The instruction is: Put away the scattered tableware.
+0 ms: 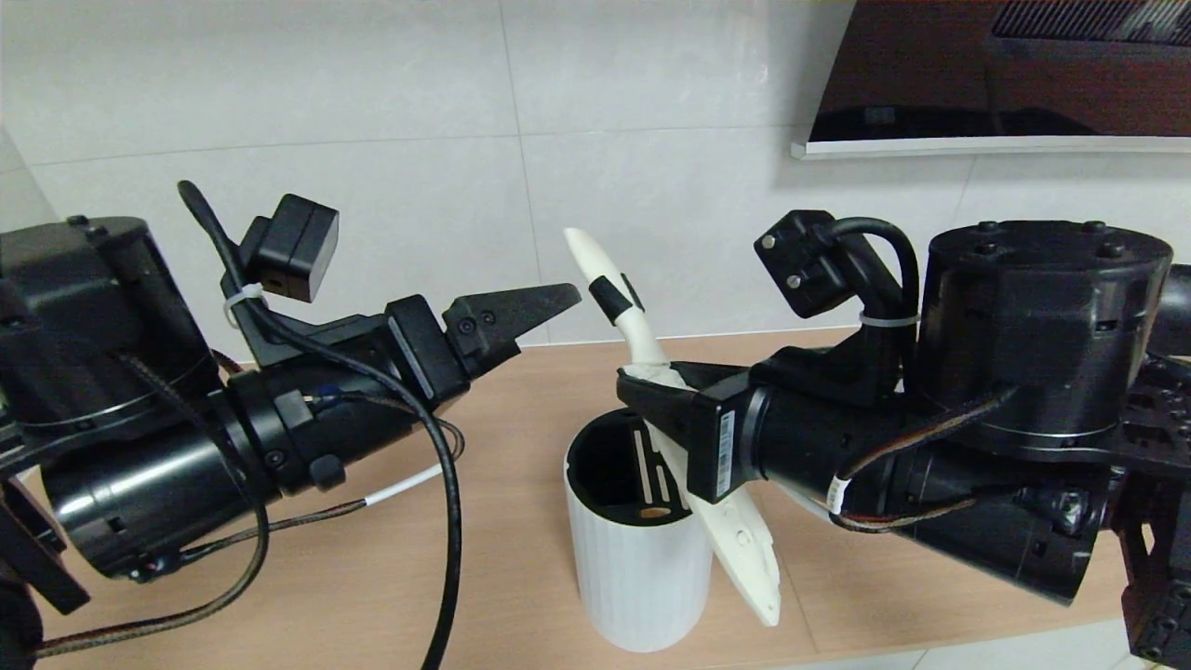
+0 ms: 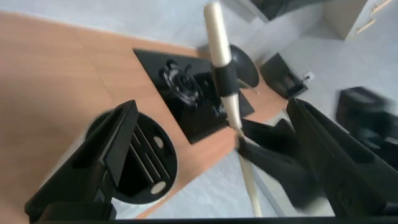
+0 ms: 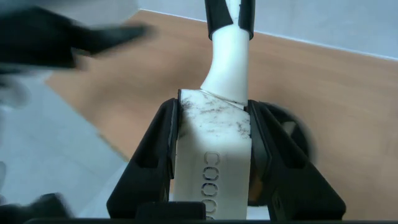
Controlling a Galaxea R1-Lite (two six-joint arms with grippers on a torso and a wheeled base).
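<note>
My right gripper is shut on a white utensil with a black band on its handle. The handle points up and the flat end hangs down by the right side of a white ribbed holder with a black slotted inside. The right wrist view has the utensil clamped between both fingers, with the holder below. My left gripper hovers open to the left, above the counter. From its wrist, the utensil shows between its fingers, with the holder at the lower left.
The holder stands on a wooden counter near its front edge, against a white tiled wall. A dark hood hangs at the upper right. A black gas hob with a burner is set in the counter past the holder.
</note>
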